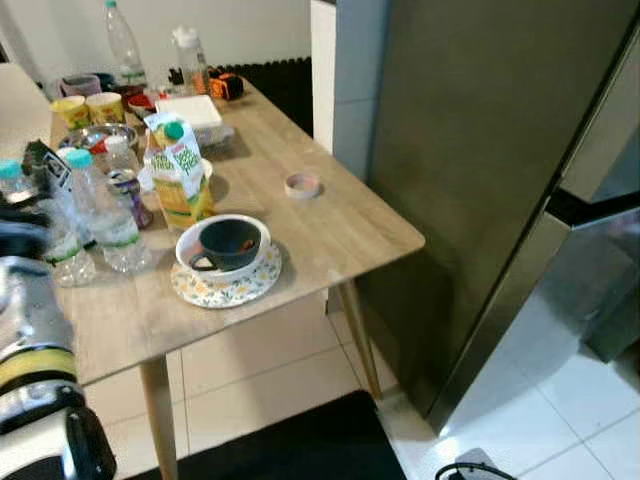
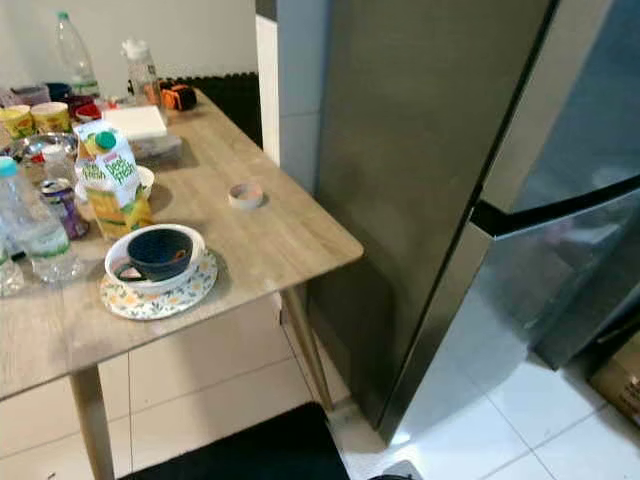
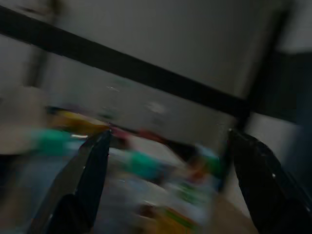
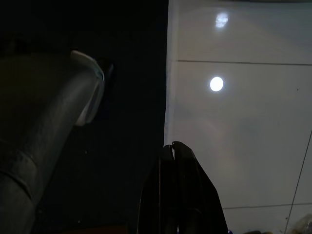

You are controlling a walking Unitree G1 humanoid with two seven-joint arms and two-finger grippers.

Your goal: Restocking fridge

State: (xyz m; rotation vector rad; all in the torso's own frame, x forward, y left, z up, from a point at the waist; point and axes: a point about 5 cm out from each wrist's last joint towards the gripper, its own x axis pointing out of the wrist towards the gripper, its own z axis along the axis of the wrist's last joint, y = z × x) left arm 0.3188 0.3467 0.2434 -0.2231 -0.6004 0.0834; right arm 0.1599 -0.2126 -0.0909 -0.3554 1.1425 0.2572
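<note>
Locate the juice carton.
The juice carton stands upright on the wooden table, left in the eye views, just behind the dark bowl, beside the soda can.

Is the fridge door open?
No, the tall grey steel fridge beside the wooden table has both its doors shut flat.

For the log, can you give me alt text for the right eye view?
A closed steel fridge stands right of a wooden table holding a juice carton, water bottle and a dark bowl on a floral plate.
</note>
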